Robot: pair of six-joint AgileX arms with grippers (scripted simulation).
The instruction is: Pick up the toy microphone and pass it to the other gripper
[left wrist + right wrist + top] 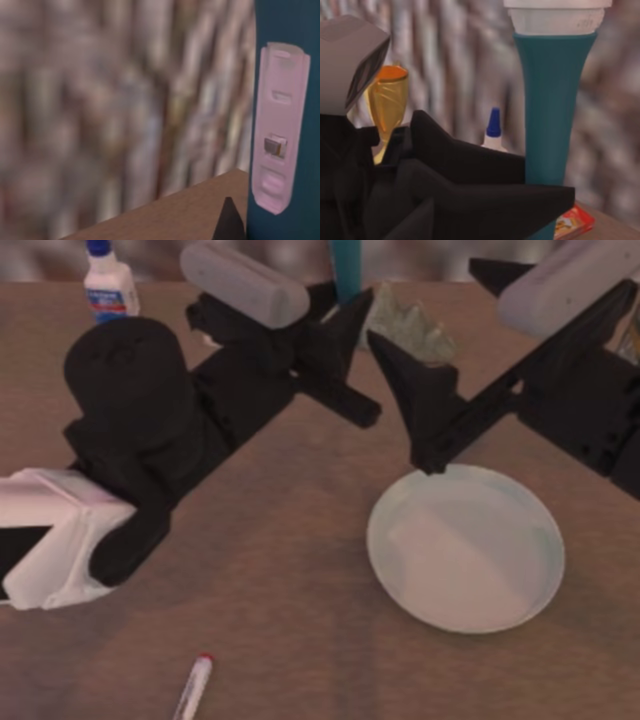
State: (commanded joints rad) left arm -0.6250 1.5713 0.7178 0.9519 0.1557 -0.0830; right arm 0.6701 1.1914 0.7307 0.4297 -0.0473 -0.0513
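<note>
Here the toy microphone [347, 268] stands upright at the top centre of the top view, its teal handle clamped near the lower end by the left end effector [345, 315], whose black fingers close on it from the left while the arm runs down toward the lower left of the frame. In the left wrist view the handle fills the right edge, showing its pale button strip [278, 127] and a dark fingertip [229, 220] at the bottom. In the right wrist view the handle rises through the centre to the white head [557, 17] at the upper edge, with the left end effector's black fingers wrapped around its base. The right end effector [400, 365] sits just right of the microphone in the upper middle of the top view, apart from the handle; one dark finger points toward it, and I cannot tell how wide the fingers stand. Below it, at the centre right, a white plate [465, 547] lies on the brown worktop [280, 620]. A white marker with a red cap [194, 687] lies at the bottom edge, left of centre, and a glue bottle [109, 282] stands at the upper left. The right wrist view also shows a golden cup [386, 107] at middle left and a red packet [574, 221] at the lower right
</note>
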